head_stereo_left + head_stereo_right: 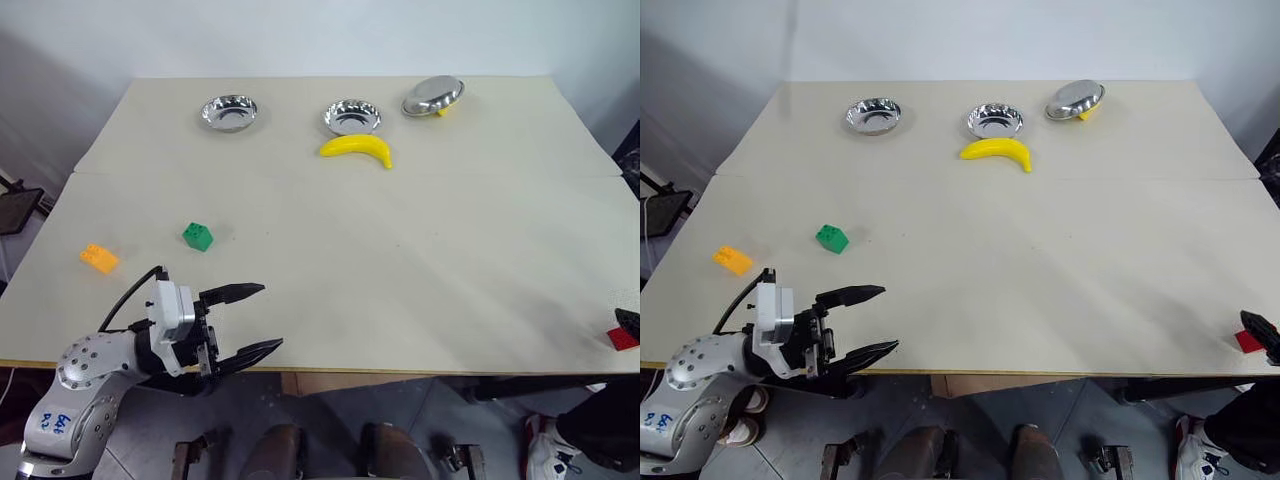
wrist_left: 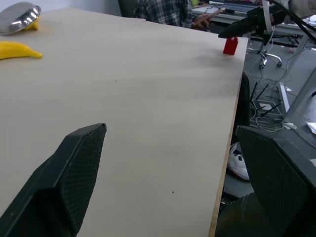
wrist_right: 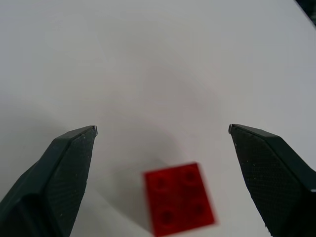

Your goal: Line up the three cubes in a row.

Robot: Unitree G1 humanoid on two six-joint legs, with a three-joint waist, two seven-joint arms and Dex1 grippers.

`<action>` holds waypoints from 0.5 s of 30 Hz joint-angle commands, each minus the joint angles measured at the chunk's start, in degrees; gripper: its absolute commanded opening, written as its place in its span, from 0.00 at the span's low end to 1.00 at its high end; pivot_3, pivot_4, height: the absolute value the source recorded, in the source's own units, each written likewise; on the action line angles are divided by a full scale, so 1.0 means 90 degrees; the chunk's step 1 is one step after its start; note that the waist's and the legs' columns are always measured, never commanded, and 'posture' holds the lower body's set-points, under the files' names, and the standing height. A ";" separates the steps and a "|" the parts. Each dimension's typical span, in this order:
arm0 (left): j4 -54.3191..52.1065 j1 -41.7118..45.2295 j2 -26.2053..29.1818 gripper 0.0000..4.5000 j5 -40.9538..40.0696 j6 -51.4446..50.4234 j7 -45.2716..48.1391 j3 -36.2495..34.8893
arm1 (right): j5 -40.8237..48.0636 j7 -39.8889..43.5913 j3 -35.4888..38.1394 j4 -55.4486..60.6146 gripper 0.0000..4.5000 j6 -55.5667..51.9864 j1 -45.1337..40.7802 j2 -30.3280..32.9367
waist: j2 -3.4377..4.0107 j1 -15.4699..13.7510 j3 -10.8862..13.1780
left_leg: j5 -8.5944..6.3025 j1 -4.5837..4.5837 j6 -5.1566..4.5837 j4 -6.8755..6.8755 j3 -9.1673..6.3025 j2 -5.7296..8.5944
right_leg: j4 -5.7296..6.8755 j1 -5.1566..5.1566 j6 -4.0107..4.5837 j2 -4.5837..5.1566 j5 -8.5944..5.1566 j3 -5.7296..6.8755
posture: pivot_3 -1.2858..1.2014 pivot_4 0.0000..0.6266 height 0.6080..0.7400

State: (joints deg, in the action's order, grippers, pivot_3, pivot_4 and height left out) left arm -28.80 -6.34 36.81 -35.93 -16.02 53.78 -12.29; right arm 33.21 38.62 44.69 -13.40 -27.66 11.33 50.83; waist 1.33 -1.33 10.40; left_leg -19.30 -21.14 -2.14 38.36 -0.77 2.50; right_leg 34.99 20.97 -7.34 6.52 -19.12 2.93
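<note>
A pale beige bench (image 1: 400, 270) stood against a plain white wall (image 1: 300, 35). Beyond its right edge lay grey floor (image 2: 276, 94) with cables and an office chair (image 2: 269, 52).

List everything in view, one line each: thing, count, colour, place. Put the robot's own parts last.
Table: one, cream, under everything listed here.
Green cube: one, green, near left part of the table.
Orange cube: one, orange, by the table's left edge, left of the green cube.
Red cube: one, red, at the table's near right edge.
Bowls: three, shiny metal, along the far side; the rightmost is tipped on a small yellow thing.
Banana: one, yellow, just in front of the middle bowl.
Person: one, plaid shirt, beyond the table.
Left gripper: one, black, jaws open, over the near left edge.
Right gripper: one, black, jaws open, poised over the red cube.
</note>
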 commanded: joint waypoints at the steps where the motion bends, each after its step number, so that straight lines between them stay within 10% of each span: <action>1: -0.0236 -0.0021 0.0013 0.99 -0.0123 0.0018 -0.0063 -0.0085 | -0.0165 0.0266 0.0026 -0.0153 1.00 -0.0013 0.0030 0.0251 | 0.0000 0.0006 0.0000 | 0.0000 0.0000 0.0001 0.0000 0.0001 -0.0001 | 0.0000 -0.0001 0.0000 -0.0001 0.0000 0.0001 | 0.52 0.24 1.00; 15: -0.0116 0.0114 0.0051 0.99 -0.0212 0.0059 0.0300 0.0141 | -0.0420 0.1125 -0.0407 -0.0426 1.00 -0.0222 -0.0040 0.0415 | 0.0001 0.0010 0.0000 | 0.0001 0.0004 0.0001 0.0000 -0.0001 -0.0003 | -0.0004 -0.0005 0.0000 -0.0002 0.0000 0.0000 | 0.52 0.24 1.00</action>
State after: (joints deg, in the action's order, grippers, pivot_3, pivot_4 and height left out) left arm -28.78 -5.57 36.79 -36.65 -16.28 55.26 -11.03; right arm 30.12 48.01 40.67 -16.79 -31.23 11.50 53.88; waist 1.34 -1.24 10.40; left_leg -19.29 -21.10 -2.13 38.37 -0.78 2.48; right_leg 34.95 20.92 -7.34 6.51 -19.12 2.94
